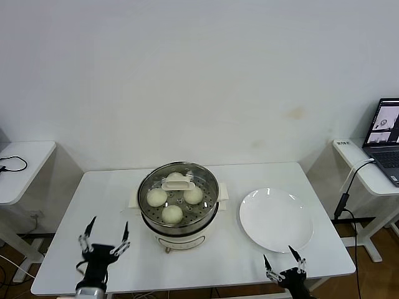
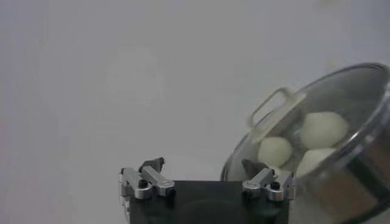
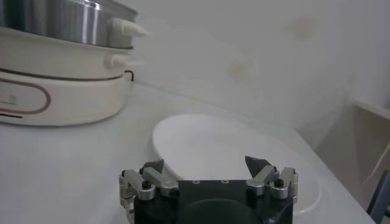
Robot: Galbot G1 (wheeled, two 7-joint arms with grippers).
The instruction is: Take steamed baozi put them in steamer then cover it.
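Observation:
The steamer [image 1: 179, 232] stands mid-table, a steel pot on a cream-white base. The clear glass cover [image 1: 206, 182] with its cream handle [image 1: 177, 182] sits on it. Three baozi [image 1: 172, 213] show through the glass; a fourth is hidden by the handle. My left gripper [image 1: 106, 233] is open and empty near the front left edge, apart from the steamer. My right gripper [image 1: 280, 260] is open and empty at the front right, beside the plate. The left wrist view shows the cover [image 2: 359, 97] and baozi [image 2: 324, 129]; the right wrist view shows the steamer's base [image 3: 61, 91].
A flat white plate [image 1: 276, 219] lies bare right of the steamer, also in the right wrist view [image 3: 225, 152]. A side table with a laptop [image 1: 384, 138] stands far right, another small table [image 1: 19, 163] far left. A cable hangs at the right.

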